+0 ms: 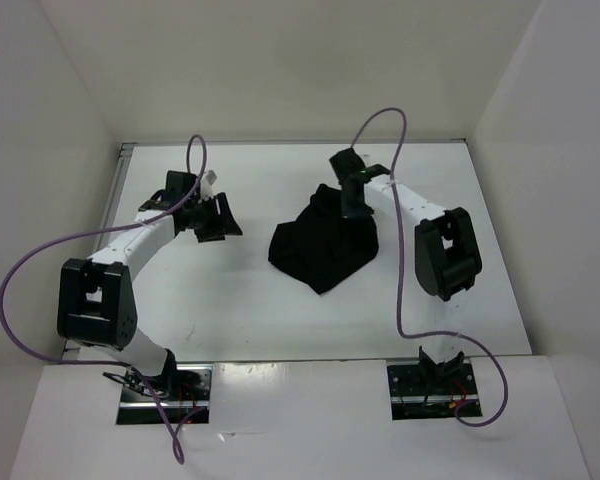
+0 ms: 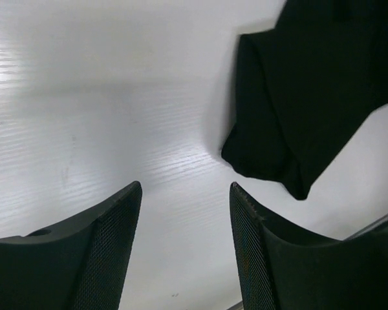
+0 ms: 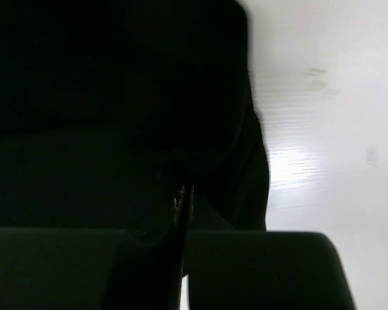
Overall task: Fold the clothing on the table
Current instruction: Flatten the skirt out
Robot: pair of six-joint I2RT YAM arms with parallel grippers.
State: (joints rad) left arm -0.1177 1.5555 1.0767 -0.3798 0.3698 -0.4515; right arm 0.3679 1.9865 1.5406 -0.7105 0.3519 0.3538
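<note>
White table (image 1: 230, 300) carries the black skirt-like clothing (image 1: 323, 245) around its middle, bunched, one point aimed at the near edge. My right gripper (image 3: 183, 194) is clamped on the clothing's far part, I judge to lift that side over for a fold. My left gripper (image 2: 185, 187) hangs parted and empty over bare table toward the left edge, apart from the cloth, probably waiting to pin it.

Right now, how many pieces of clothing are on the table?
1. One black garment lies bunched near the middle of the table, its far end pinched in the right gripper. Nothing else shows, though a piece underneath would be hidden.
</note>
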